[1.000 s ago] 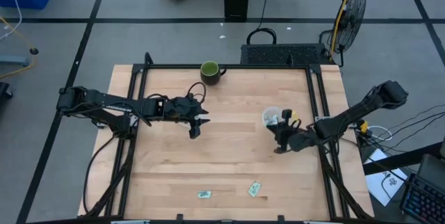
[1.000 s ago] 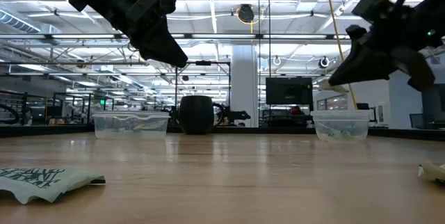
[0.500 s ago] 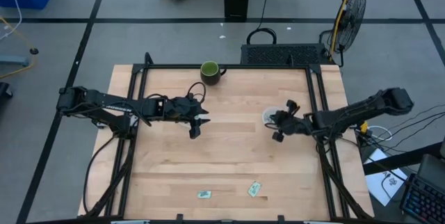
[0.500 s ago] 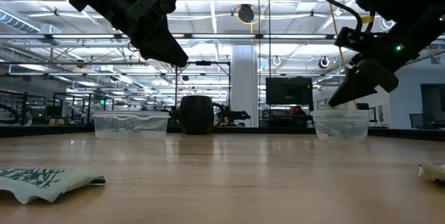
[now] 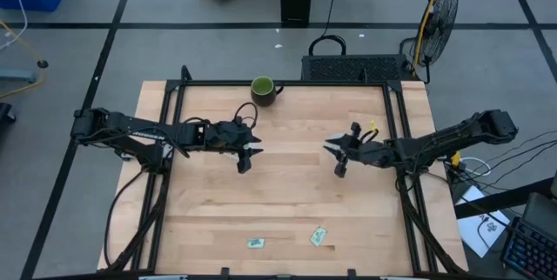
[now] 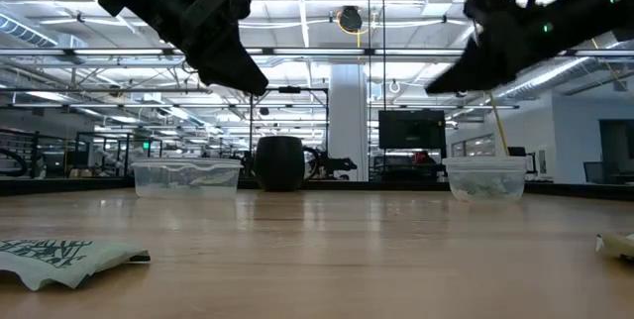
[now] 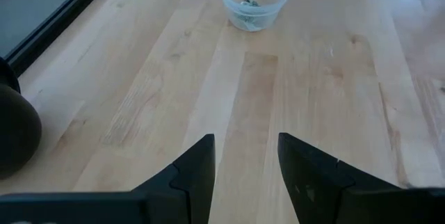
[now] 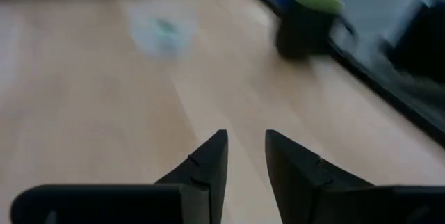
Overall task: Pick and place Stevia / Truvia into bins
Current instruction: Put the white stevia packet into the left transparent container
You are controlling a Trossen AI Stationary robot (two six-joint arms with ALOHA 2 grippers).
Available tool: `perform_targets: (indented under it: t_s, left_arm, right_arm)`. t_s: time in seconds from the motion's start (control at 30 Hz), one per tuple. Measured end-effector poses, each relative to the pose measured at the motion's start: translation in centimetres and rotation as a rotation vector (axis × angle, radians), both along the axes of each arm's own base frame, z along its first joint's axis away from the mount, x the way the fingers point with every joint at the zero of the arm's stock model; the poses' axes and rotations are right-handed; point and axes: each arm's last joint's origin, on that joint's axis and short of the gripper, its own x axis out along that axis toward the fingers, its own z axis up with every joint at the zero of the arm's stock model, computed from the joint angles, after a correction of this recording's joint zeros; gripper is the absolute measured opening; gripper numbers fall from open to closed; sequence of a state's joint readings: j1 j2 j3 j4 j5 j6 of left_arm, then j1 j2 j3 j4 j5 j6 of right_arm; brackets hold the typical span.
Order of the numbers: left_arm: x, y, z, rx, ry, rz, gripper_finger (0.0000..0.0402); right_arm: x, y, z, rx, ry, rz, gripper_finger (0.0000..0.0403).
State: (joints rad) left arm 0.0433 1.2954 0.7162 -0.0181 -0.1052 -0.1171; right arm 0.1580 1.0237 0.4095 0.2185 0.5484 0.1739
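While two Stevia sachets [image 5: 318,236] lie at the bench's [image 5: 287,202] near edge, both grippers, left [image 5: 244,163] and right [image 5: 340,169], hover mid-bench, jaws spread, empty; descend squarely over one sachet before closing.

Setting: an industrial lab or workshop hall. A wooden table [image 5: 287,202] in a black metal frame stood on grey concrete floor marked with dark lines. A pedestal fan [image 5: 438,15] stood at two o'clock. Beyond the table were ceiling trusses, strip lights and a monitor [image 6: 411,129].
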Motion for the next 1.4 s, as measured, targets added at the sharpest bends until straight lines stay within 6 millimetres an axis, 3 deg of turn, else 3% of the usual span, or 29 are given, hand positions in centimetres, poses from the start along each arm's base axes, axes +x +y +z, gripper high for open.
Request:
perform_targets:
  t_s: [0.17,0.33,0.57,0.7,0.83,1.07,1.27,1.4]
  left_arm:
    - [0.0,-0.4,0.0,-0.059,-0.010,0.023,0.0163]
    - [0.1,-1.9,0.0,-0.076,-0.003,-0.132,0.0163]
    - [-0.5,-6.6,0.0,-0.154,0.009,-0.454,0.0163]
    - [-1.3,-9.9,0.0,-0.251,0.038,-0.517,0.0163]
    - [-1.9,-13.1,-0.9,-0.366,0.086,-0.451,0.0163]
    - [-2.0,-16.7,-3.0,-0.786,0.271,-0.183,0.0163]
    - [-2.0,-18.1,-5.0,-0.737,0.466,-0.037,0.0163]
    - [-0.5,-19.1,-6.1,-0.687,0.501,-0.031,0.0163]
  right_arm:
    - [0.8,1.0,1.5,0.028,-0.138,0.284,0.0090]
    - [1.0,1.8,2.3,0.113,-0.237,0.419,0.0085]
    - [1.1,1.9,3.4,-0.023,-0.321,0.465,0.0085]
    - [1.1,1.9,3.5,-0.121,-0.308,0.488,0.0085]
    - [1.1,1.9,3.4,-0.133,-0.298,0.491,0.0084]
    - [1.1,1.9,3.3,-0.130,-0.292,0.491,0.0084]
    - [1.1,2.0,3.5,-0.115,-0.310,0.489,0.0084]
    - [1.1,2.0,3.5,-0.084,-0.318,0.482,0.0084]
